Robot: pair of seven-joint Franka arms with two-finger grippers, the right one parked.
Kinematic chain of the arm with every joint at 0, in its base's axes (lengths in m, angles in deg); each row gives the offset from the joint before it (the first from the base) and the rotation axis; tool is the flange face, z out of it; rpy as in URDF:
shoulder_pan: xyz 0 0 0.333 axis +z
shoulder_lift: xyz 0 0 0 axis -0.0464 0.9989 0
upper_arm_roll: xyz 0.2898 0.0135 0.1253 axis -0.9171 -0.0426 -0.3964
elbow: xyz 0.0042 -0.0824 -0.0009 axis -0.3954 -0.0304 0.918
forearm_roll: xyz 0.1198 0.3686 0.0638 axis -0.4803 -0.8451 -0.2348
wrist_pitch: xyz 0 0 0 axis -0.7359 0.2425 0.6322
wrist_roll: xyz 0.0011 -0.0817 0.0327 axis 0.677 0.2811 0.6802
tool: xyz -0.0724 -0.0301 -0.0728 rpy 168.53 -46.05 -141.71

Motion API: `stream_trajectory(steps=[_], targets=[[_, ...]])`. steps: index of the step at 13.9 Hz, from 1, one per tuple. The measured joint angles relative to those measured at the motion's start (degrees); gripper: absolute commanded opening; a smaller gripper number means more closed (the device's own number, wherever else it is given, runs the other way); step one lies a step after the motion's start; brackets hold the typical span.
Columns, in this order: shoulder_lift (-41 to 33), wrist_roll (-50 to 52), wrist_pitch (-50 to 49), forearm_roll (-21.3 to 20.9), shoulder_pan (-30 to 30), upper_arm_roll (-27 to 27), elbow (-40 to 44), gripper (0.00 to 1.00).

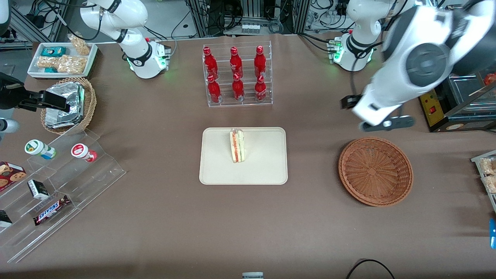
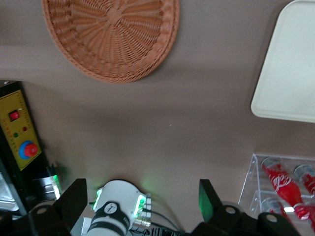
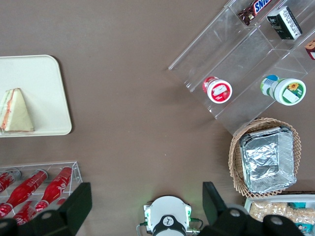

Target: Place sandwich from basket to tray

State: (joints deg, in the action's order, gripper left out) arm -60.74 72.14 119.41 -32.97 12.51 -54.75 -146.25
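The sandwich (image 1: 237, 145) stands on edge on the tray (image 1: 263, 170), on the half farther from the front camera, its orange-red and green layers facing up. The basket (image 1: 375, 171) sits well apart from the tray, toward the working arm's end of the table, with nothing in it. The gripper (image 1: 383, 124) hangs above the table just beside the basket's rim, farther from the front camera than the basket, and the tray with the sandwich lies well off to its side.

From the front, the arm's big white body covers most of the pincer, so only dark parts peek out beneath it. The left wrist view shows more: the gripper (image 2: 142, 206) has its two dark fingers (image 2: 74, 199) spread wide apart with nothing between them, and brown tablecloth in the gap. That view catches the basket (image 2: 113, 34) and one rounded corner of the tray (image 2: 290, 73), but not the sandwich.

The right wrist view fills that in: the sandwich (image 3: 15, 111) shows its white triangular face, sitting on the tray (image 3: 49, 83). It also sees the red bottles (image 3: 29, 189) in their clear rack, nearer the robot bases than the tray.
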Motion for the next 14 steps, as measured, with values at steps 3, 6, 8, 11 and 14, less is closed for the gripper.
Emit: stream_trajectory(steps=[3, 6, 8, 11, 14], targets=[[-2.11, -3.73, -6.33, 0.45, 3.04, -0.22, 3.15, 1.00], [-2.59, -3.77, -11.19, 0.42, 3.09, -0.58, 7.64, 1.00], [-2.59, -3.77, -12.11, 0.42, 3.12, -1.24, 10.13, 1.00], [-2.44, -3.77, -12.56, 0.43, 3.13, -2.03, 11.10, 1.00], [-2.02, -3.81, -12.47, 0.43, 3.12, -1.97, 11.10, 1.00]])
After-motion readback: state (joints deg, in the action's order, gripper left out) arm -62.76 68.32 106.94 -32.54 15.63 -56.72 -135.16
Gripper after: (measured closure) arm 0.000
